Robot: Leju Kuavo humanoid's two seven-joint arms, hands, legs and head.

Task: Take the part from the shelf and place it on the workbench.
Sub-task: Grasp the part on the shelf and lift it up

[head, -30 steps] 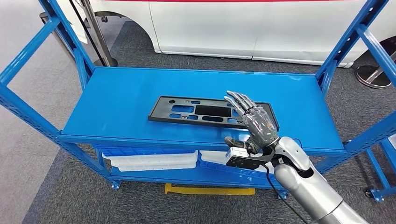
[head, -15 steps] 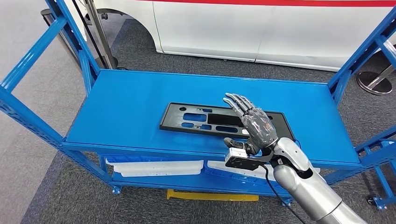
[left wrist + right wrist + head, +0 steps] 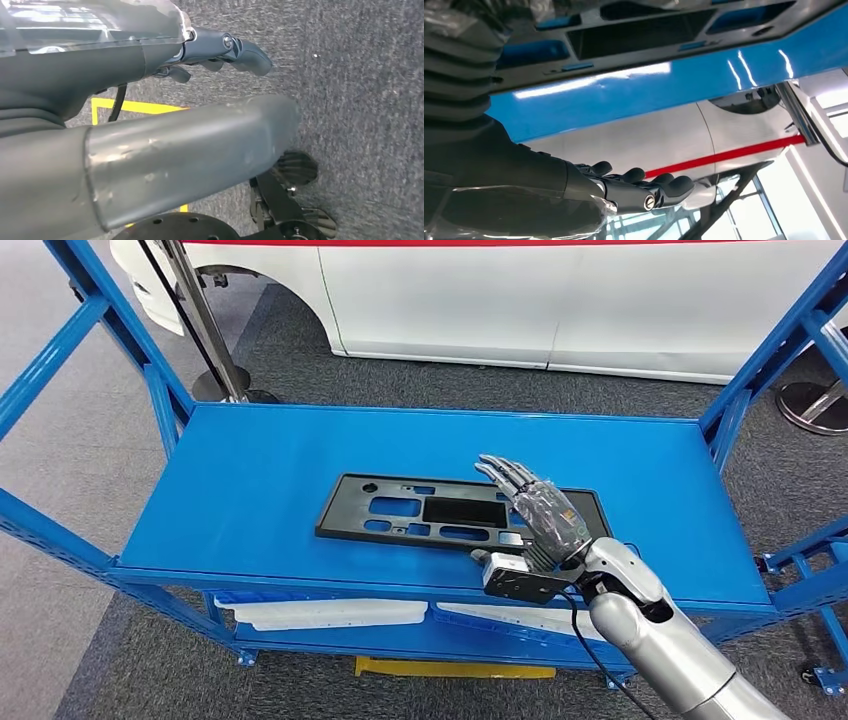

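A flat black plastic part (image 3: pixel 420 511) with several cut-outs lies on the top deck of the blue shelf (image 3: pixel 250 480). My right hand (image 3: pixel 537 520) hovers low over the part's right end, fingers stretched out and spread above it, thumb near the part's front edge. Nothing is gripped. In the right wrist view the part (image 3: pixel 649 35) lies close to the palm, with the fingers (image 3: pixel 649 192) extended and apart from it. My left hand (image 3: pixel 200 145) hangs over the grey carpet, holding nothing, its fingers (image 3: pixel 240 47) held away from the thumb.
A white car (image 3: pixel 600 300) stands just behind the shelf. Blue uprights (image 3: pixel 760 350) frame both ends of the deck. White trays (image 3: pixel 330 612) lie on the lower shelf, above a yellow floor marking (image 3: pixel 450 668). A metal stand (image 3: pixel 205 330) rises at the back left.
The camera view has shifted. My right hand has sunk lower and closer to the part's right end, with the thumb now by its front edge.
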